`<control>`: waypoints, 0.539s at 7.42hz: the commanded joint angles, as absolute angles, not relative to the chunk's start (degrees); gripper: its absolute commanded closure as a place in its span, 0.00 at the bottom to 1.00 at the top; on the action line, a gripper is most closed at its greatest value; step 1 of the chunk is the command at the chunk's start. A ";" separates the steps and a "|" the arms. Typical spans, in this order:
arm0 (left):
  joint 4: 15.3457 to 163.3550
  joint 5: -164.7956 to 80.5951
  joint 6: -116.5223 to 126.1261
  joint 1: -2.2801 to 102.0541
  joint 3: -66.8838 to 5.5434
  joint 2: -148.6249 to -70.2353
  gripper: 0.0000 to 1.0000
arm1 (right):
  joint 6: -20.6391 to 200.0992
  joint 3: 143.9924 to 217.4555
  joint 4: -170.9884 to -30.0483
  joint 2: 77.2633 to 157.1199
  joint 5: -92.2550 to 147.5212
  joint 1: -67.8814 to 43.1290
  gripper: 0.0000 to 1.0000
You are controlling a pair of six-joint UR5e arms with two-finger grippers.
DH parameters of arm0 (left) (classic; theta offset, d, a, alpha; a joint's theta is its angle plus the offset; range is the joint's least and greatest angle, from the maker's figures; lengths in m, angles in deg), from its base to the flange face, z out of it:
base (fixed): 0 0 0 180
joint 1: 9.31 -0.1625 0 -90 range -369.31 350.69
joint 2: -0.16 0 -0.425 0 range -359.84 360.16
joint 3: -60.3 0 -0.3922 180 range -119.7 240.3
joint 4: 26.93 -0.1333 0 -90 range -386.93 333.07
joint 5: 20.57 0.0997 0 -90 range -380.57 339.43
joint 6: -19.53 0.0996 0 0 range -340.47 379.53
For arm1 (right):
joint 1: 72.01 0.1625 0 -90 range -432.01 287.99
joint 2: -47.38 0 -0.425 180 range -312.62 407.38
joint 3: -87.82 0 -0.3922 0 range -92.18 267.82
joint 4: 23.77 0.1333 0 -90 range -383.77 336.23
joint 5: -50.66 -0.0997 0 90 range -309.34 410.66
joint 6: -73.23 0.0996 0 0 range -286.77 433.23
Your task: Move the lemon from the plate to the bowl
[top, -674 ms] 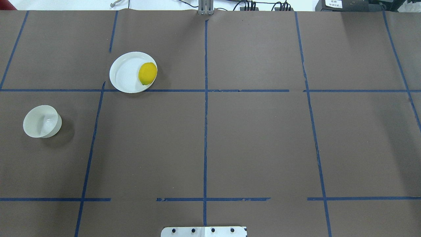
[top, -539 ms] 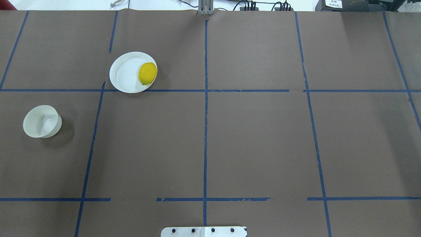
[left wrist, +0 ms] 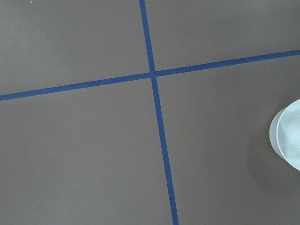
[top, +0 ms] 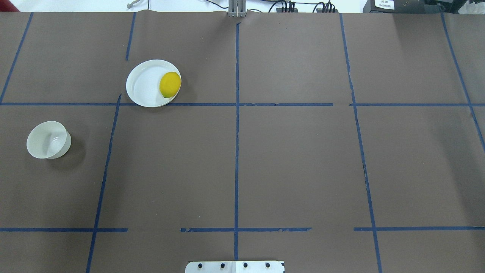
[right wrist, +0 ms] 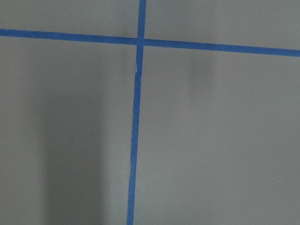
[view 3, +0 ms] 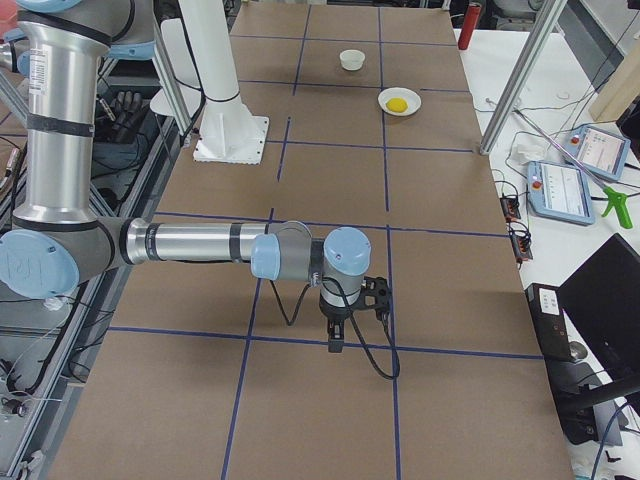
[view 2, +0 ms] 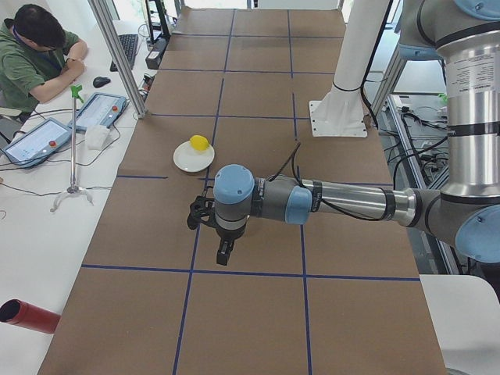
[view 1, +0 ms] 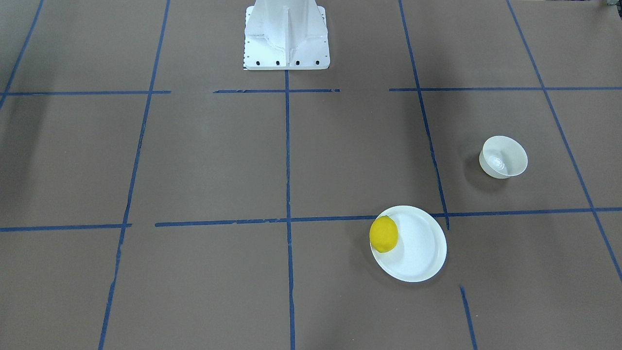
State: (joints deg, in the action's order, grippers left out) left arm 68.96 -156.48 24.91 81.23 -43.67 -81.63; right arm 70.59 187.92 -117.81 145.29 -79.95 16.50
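Note:
The lemon lies on the right part of the white plate, at the table's far left-centre; both also show in the front view, lemon and plate. The white bowl stands empty near the left edge, apart from the plate, and its rim shows in the left wrist view. My left gripper hangs above the table in the exterior left view only. My right gripper shows in the exterior right view only. I cannot tell whether either is open or shut.
Blue tape lines divide the brown table cover into a grid. The white robot base stands at the table's near edge. An operator sits beyond the far side, next to tablets and a stand.

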 commanded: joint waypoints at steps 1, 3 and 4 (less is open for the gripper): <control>74.93 -156.19 20.28 79.82 -43.77 -85.32 0.00 | 70.59 187.92 -117.81 145.29 -79.95 16.50 0.00; 74.41 -155.14 14.12 71.42 -42.54 -94.28 0.00 | 70.59 187.92 -117.81 145.29 -79.95 16.50 0.00; 74.32 -152.34 9.04 68.16 -42.53 -98.15 0.00 | 70.59 187.92 -117.81 145.29 -79.95 16.50 0.00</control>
